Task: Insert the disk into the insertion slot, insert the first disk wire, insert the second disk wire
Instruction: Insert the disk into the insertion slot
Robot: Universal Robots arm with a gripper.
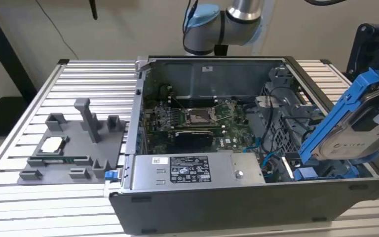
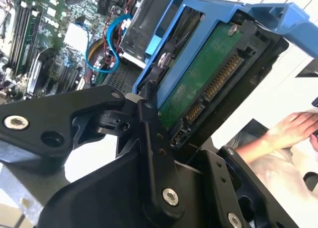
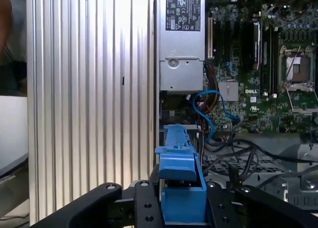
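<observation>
While our tool (image 3: 182, 194) pinches the disk (image 1: 364, 123), tilted above the insertion slot (image 1: 293, 132), we should square its blue frame with the bay walls, then ease down.

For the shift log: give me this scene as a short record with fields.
disk: tilted, in its blue carrier, over the case at the exterior view's right
gripper: shut on the disk's carrier
insertion slot: under the disk; disk not seated
power-supply box: inside the case, beside the motherboard
hand: off the case, second wrist view
</observation>
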